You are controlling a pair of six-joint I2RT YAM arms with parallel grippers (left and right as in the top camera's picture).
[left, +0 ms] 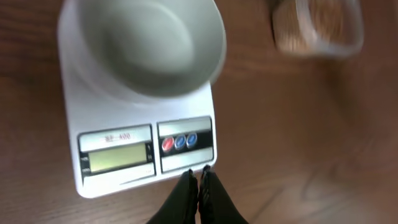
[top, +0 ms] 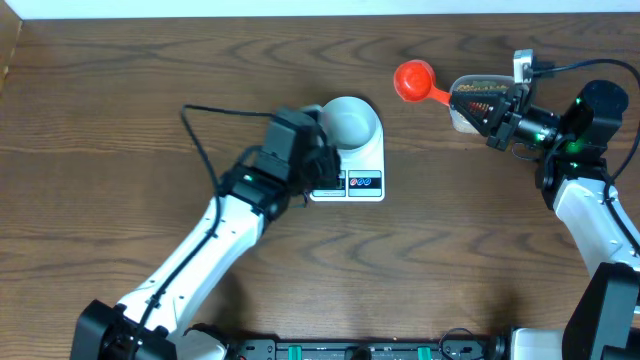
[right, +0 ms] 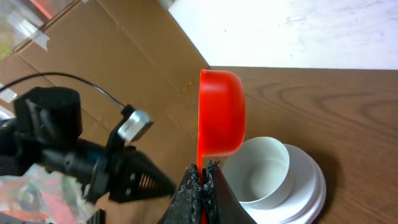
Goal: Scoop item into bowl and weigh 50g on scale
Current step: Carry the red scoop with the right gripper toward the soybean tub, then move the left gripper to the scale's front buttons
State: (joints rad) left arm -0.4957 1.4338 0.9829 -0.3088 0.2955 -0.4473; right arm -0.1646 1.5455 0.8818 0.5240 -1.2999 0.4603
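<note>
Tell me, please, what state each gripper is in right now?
Left gripper: closed, holding nothing, tips near the scale's front edge.
Right gripper: closed on the red scoop's handle.

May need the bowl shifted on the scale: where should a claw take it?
Take the bowl by its rim, from straight above, one finger inside and one outside: it sits upright and empty on the scale, likely too wide to span.

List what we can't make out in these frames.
Scale display reading: left wrist, digits too faint; overhead, too small, left arm overlaps.
Tub contents: left wrist, blurred, cut by top edge; overhead, right gripper overlaps.
Scoop inside: right wrist, seen edge-on.
</note>
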